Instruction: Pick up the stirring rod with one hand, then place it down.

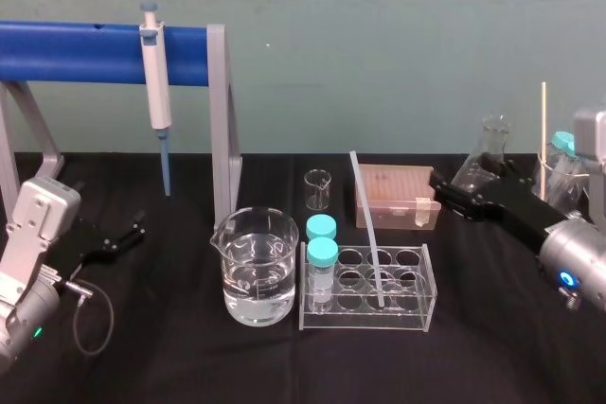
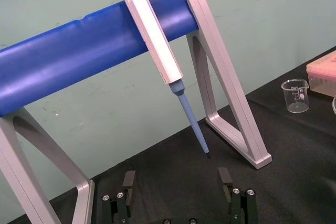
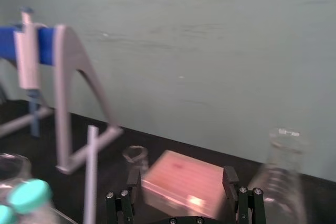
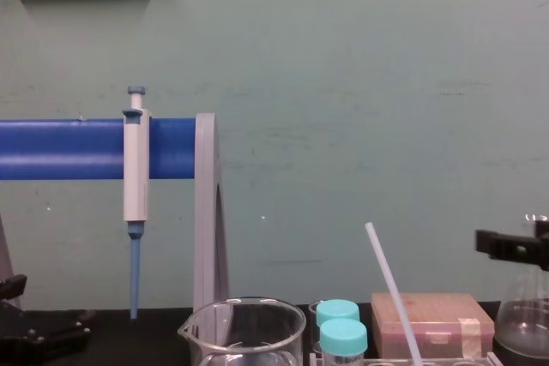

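One long, thin translucent white stirring rod (image 1: 367,229) leans in the clear plastic test-tube rack (image 1: 417,317) near the middle of the black tabletop (image 1: 170,357). Its foot is in a front well and its top tilts toward the far edge. The chest view cuts off its lower part. Two teal-capped vials (image 1: 322,254) fill the rack's left wells. The black right gripper (image 1: 450,194) hovers toward the right edge beside one pink tip box (image 1: 393,186), jaws apart, apart from the rod. The black left gripper (image 1: 131,232) sits near the left edge, jaws apart. One large glass beaker (image 1: 256,272) of water stands just left of the rack.
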Controlling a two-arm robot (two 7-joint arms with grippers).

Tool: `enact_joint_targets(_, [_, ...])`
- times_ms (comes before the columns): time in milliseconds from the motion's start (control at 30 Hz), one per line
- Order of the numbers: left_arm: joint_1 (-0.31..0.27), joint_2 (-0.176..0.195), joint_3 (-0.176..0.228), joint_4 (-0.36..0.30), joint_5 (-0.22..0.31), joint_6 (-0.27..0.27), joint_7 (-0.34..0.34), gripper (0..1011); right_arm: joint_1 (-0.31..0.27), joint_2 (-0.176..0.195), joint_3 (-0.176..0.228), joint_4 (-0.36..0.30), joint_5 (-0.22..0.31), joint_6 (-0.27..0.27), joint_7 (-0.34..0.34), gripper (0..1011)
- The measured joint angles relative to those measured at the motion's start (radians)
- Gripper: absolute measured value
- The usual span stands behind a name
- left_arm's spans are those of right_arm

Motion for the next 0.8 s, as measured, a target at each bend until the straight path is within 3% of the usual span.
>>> enact_joint_targets(333, [0.000, 0.000, 0.000, 0.000, 0.000, 0.000, 0.000, 1000, 0.050, -0.045, -0.005, -0.006, 0.084, 0.132, 0.089, 1000])
enact_joint_targets(533, [0.000, 0.000, 0.000, 0.000, 0.000, 0.000, 0.000, 1000, 0.097, -0.075, -0.047, 0.036, 0.084, 0.171, 0.099, 1000])
enact_joint_targets(800, [0.000, 0.000, 0.000, 0.000, 0.000, 0.000, 0.000, 1000, 0.150, -0.112, -0.099, 0.101, 0.059, 0.184, 0.114, 1000])
